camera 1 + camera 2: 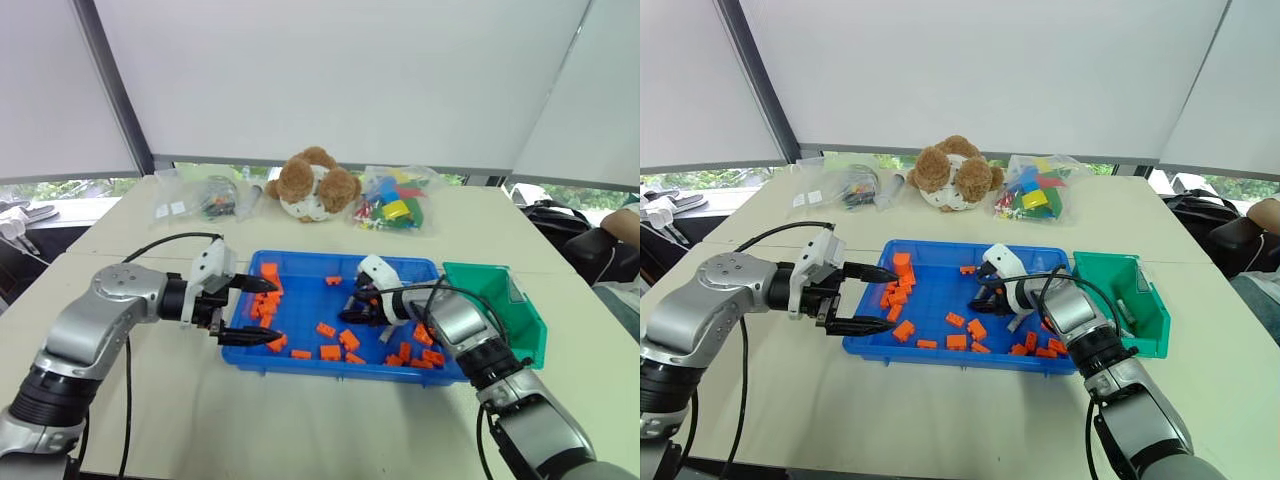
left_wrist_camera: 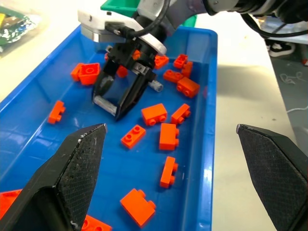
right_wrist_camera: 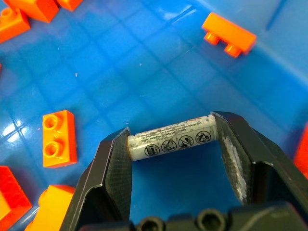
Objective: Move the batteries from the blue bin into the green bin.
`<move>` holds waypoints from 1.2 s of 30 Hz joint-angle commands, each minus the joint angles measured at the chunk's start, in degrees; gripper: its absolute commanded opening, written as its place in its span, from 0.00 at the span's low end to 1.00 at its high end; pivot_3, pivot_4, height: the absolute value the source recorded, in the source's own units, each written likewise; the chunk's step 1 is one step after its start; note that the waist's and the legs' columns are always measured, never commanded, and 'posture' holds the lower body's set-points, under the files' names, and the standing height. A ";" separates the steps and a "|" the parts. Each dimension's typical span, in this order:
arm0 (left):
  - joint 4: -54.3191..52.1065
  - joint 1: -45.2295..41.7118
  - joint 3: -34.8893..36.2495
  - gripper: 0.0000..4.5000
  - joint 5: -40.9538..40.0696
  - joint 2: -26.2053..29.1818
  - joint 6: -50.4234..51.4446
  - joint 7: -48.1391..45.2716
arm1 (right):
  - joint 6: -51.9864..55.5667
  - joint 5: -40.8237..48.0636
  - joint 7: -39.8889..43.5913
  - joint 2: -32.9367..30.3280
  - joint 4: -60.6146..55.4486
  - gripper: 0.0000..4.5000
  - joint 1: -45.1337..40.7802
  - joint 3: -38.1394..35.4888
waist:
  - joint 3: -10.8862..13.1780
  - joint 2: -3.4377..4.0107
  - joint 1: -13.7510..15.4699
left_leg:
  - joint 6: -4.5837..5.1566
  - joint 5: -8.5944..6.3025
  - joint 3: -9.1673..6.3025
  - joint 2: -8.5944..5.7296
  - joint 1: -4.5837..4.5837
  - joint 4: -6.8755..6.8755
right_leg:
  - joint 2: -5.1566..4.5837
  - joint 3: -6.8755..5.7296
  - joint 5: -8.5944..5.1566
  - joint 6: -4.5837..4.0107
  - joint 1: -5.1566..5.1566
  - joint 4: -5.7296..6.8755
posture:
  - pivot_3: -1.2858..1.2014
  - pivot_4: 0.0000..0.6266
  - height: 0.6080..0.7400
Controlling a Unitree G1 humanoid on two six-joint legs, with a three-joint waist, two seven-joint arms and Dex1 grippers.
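The blue bin (image 1: 305, 300) lies in the middle of the table, strewn with orange bricks (image 1: 330, 352). My right gripper (image 3: 171, 139) reaches down into its right half. A grey-silver battery (image 3: 171, 138) with printed symbols spans end to end between the two fingers, touching both, just above the bin floor. The left wrist view shows the same battery (image 2: 104, 104) at the fingertips, and a second small grey cylinder (image 2: 155, 85) lies beside that gripper. My left gripper (image 1: 265, 312) hovers wide open over the bin's left edge with nothing in it. The green bin (image 1: 500, 300) stands against the blue bin's right side.
At the back of the table sit a brown teddy bear (image 1: 312, 185), a clear bag of coloured bricks (image 1: 392, 205) and a bag of small parts (image 1: 205, 198). A person's arm (image 1: 628, 222) shows at the far right edge.
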 commanded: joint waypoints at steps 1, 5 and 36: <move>-0.36 -2.72 -0.92 1.00 -0.52 -0.50 -1.81 -2.00 | 8.89 4.18 -2.07 -5.98 -15.86 0.49 0.04 -11.77 | 0.01 0.02 0.34 | 0.00 0.00 -0.01 -0.01 -0.04 0.00 | -0.01 0.00 0.00 0.00 -0.03 0.00 | 0.52 0.24 1.00; 0.99 -4.10 -2.42 1.00 0.10 -1.55 -3.04 -3.44 | 17.37 6.33 -6.27 -11.47 -21.87 0.49 0.69 -22.13 | 0.00 0.01 0.19 | 0.00 0.00 -0.03 -0.04 -0.01 0.02 | -0.03 -0.01 0.00 0.00 0.06 -0.06 | 0.52 0.24 1.00; 8.32 -10.78 -6.27 1.00 3.84 -6.09 -6.12 -6.58 | 19.38 20.19 0.08 -27.54 -32.38 0.99 13.29 -27.08 | 0.01 0.15 -0.36 | 0.05 -0.03 -0.04 -0.01 0.08 0.00 | 0.06 0.09 0.00 0.01 0.09 -0.07 | 0.52 0.24 1.00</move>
